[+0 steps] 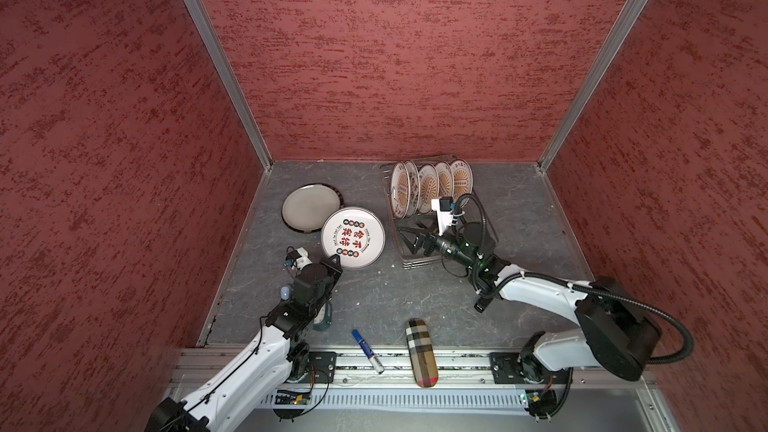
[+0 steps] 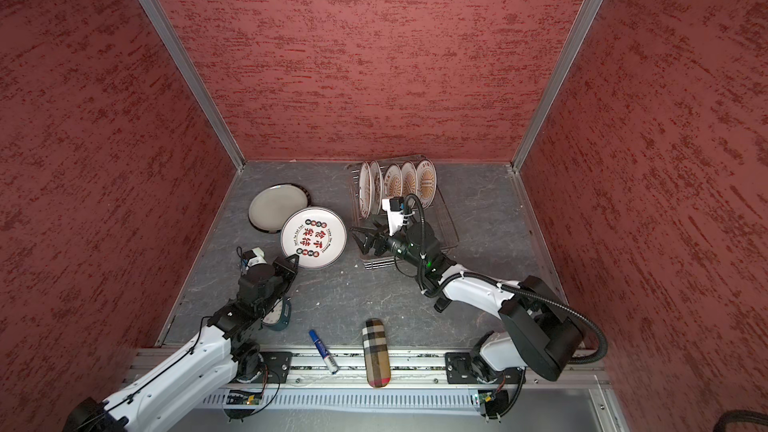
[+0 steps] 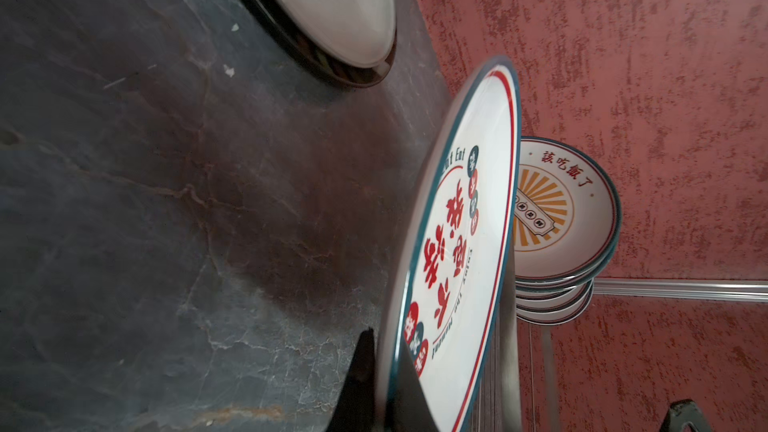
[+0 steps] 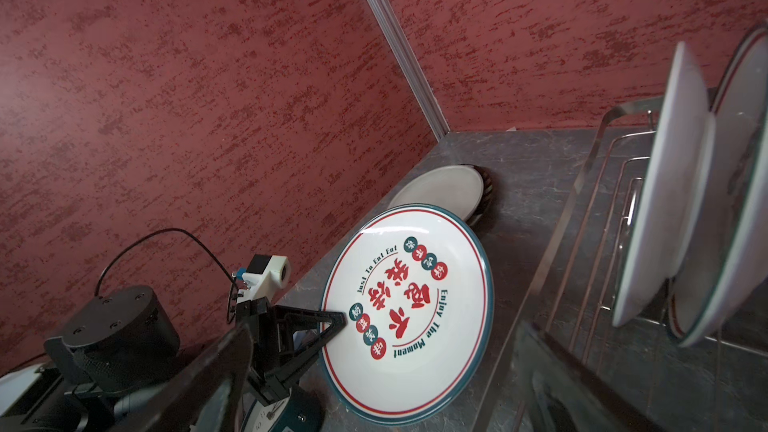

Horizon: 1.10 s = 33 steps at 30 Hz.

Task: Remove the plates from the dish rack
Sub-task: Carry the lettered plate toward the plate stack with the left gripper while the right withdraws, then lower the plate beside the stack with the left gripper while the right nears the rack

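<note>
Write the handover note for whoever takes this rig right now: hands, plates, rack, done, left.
Left hand: shut on the rim of the red-character plate, left of the dish rack.
Right hand: open, holding nothing, over the rack's bare near end.
Done: grey plate lies flat on the table; red-character plate is out of the rack.
Left: set that plate down, then take out the five plates standing at the rack's far end.

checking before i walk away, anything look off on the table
The blue marker and plaid case lie partly on the front rail. The lettered plate, pinched by the left pincer, overlaps the grey plate.
</note>
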Each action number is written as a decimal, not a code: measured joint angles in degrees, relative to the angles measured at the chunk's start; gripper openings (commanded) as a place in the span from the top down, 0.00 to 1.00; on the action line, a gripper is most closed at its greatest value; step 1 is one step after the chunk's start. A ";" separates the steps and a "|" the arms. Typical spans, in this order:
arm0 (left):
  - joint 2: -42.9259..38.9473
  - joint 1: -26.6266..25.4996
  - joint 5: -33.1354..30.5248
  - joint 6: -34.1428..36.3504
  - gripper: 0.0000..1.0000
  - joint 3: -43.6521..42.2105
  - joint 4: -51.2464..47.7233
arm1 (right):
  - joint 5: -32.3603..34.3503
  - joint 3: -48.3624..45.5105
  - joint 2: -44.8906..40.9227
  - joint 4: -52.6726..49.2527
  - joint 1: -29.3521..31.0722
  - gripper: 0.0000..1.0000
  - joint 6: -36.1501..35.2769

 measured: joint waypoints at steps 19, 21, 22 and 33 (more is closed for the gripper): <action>11.21 1.97 3.61 -8.28 1.00 4.50 -3.98 | 7.10 10.62 7.67 -17.46 6.05 0.01 -10.19; 12.17 2.43 4.33 -8.90 1.00 5.49 -5.16 | 6.86 11.52 8.39 -18.25 6.12 0.01 -10.60; 12.63 2.64 4.50 -9.09 1.00 5.97 -5.55 | 6.82 12.07 8.87 -18.53 6.19 0.01 -10.75; 16.48 3.17 6.27 -11.52 1.00 7.06 -5.92 | 6.80 13.79 11.30 -20.28 6.91 0.01 -11.91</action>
